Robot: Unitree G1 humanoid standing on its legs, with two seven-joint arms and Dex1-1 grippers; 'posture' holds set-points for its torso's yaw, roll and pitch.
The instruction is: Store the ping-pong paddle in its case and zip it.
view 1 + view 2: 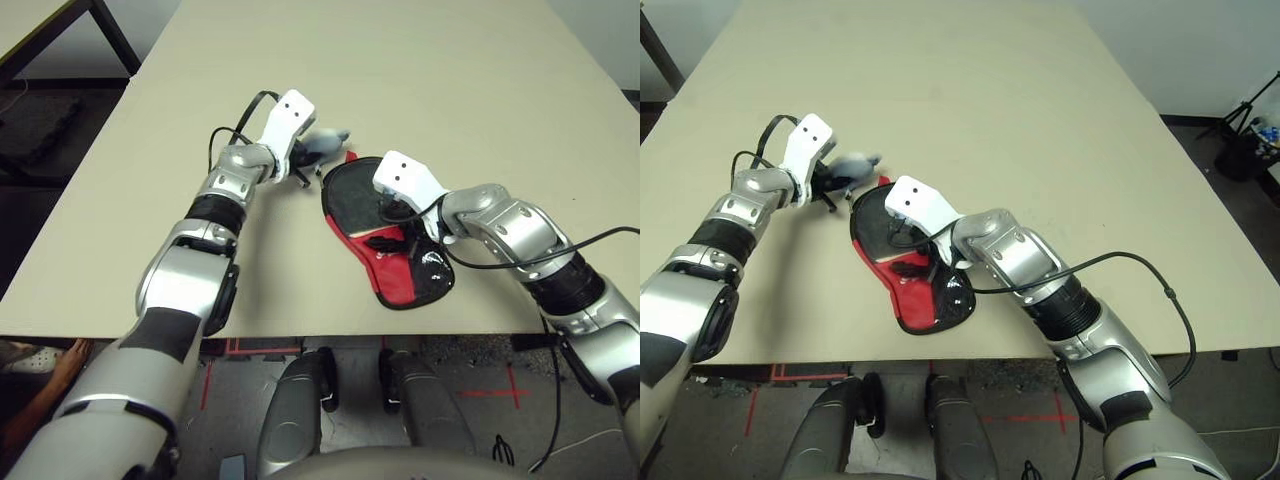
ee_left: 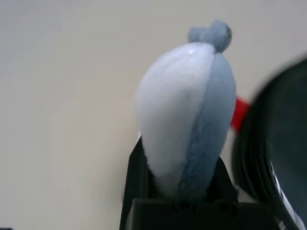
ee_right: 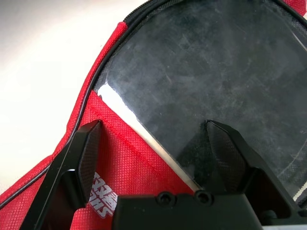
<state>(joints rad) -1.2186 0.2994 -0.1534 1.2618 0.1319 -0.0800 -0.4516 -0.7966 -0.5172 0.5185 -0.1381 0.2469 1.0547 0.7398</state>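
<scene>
The case (image 1: 398,278), a black fabric pouch with a red panel, lies flat near the table's front edge. A fluffy white-grey plush toy is beside its far end, and my left gripper (image 2: 180,191) is shut on it, one black finger (image 2: 136,167) on each side. My right gripper (image 3: 153,127) stands open over the case's middle. One fingertip (image 3: 91,139) is on the red panel and the other on a glossy black panel (image 3: 206,72). The ping-pong paddle is hidden.
The tan table (image 1: 400,70) stretches far beyond the case, with its front edge (image 1: 300,335) just in front of it. Black cables (image 1: 500,262) loop off both wrists. A person's hand (image 1: 60,365) shows below the table's left corner. A second table (image 1: 30,25) stands far left.
</scene>
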